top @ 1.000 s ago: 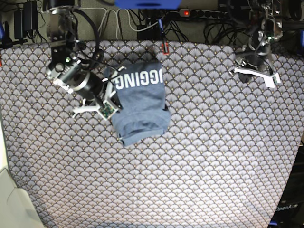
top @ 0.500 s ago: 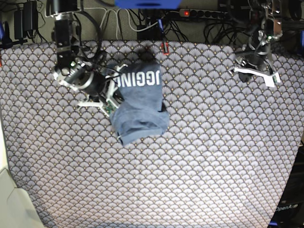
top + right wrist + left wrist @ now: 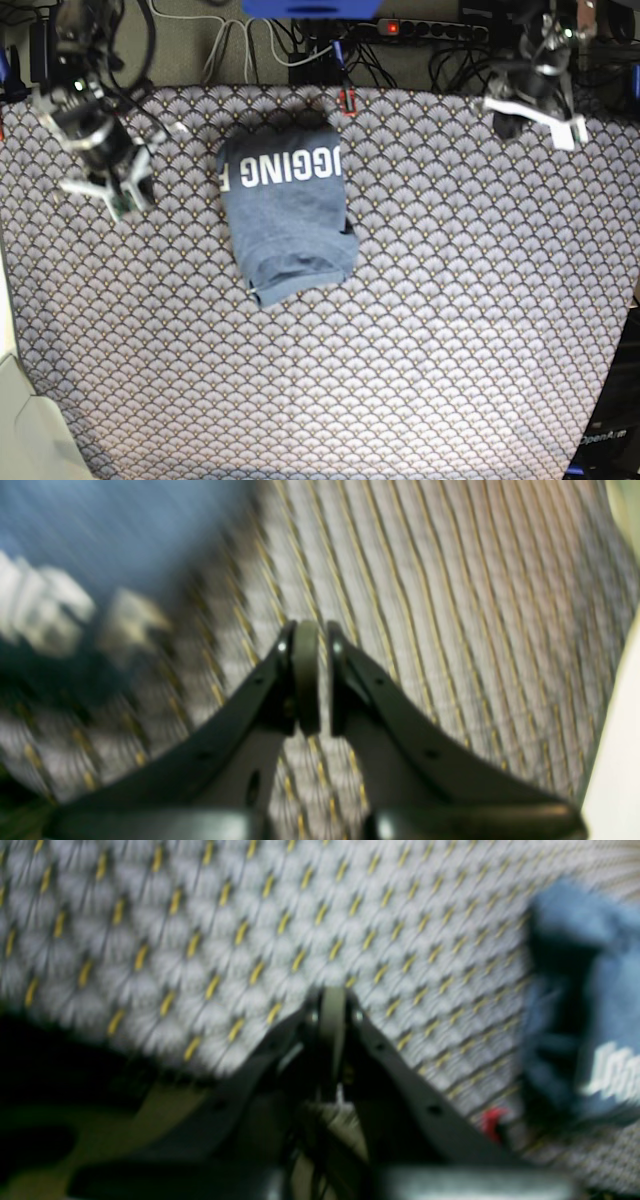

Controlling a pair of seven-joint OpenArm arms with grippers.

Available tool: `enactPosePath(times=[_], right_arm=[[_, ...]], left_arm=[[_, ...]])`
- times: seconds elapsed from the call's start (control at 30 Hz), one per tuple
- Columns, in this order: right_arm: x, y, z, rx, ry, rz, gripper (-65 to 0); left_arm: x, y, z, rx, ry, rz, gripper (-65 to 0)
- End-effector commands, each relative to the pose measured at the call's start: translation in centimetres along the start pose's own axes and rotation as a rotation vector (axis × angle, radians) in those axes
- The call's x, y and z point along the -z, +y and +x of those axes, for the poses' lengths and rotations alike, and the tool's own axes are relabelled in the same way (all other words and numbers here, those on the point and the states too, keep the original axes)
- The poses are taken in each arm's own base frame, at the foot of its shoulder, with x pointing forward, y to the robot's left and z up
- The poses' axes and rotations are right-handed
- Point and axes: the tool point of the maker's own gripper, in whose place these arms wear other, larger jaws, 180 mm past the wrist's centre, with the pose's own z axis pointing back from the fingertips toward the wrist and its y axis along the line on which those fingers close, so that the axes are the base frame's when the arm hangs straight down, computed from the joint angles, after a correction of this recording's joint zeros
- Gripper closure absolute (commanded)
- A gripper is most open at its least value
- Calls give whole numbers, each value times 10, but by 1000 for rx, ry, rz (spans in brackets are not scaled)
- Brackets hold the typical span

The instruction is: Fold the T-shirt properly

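**Folded T-shirt lying on the tabletop, both arms drawn aside**

The scallop-patterned tabletop (image 3: 420, 330) is carrying the T-shirt (image 3: 288, 215), which is lying folded into a compact block near the far edge, white lettering facing up. The right gripper (image 3: 112, 190) is hanging over bare cloth beside the shirt, jaws closed on nothing. The left gripper (image 3: 535, 112) is sitting well apart at the far corner, jaws pressed together and empty.

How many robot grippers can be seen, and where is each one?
2. The right gripper is over the tablecloth, beside the folded T-shirt, on the base view's left. The left gripper is at the far corner on that view's right. Neither holds anything.
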Motion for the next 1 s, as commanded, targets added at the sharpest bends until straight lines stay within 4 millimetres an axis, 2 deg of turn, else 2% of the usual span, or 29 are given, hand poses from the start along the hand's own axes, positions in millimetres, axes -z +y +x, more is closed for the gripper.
enactPosePath(times=[0.0, 0.1, 0.23, 0.47, 0.57, 0.63, 0.77, 0.87, 0.97], right_arm=[[-7, -8, 5, 8, -36, -21, -17], [-23, -17, -29, 35, 48, -59, -16], [-54, -33, -79, 70, 180, -123, -16], [-108, -49, -145, 153, 360, -232, -15], [-124, -50, -171, 183, 432, -248, -15], [-133, -51, -189, 206, 478, -254, -15], [-146, -41, -230, 291, 513, -248, -15], [-149, -27, -264, 373, 500, -222, -14], [-154, -5, -311, 488, 540, -188, -14]], left_arm=[[-6, -1, 1, 12, -8, -8, -1], [-17, 9, -20, 14, 48, 19, -1], [-34, 23, -47, 45, 119, 63, -1], [-48, 13, -100, 347, 231, 66, -1], [-56, 15, -128, 411, 299, 65, -1], [-58, 24, -147, 418, 353, 76, -1], [-62, 58, -181, 424, 457, 143, -1], [-54, 67, -189, 427, 476, 164, -1], [-49, 69, -208, 436, 523, 157, -1]])
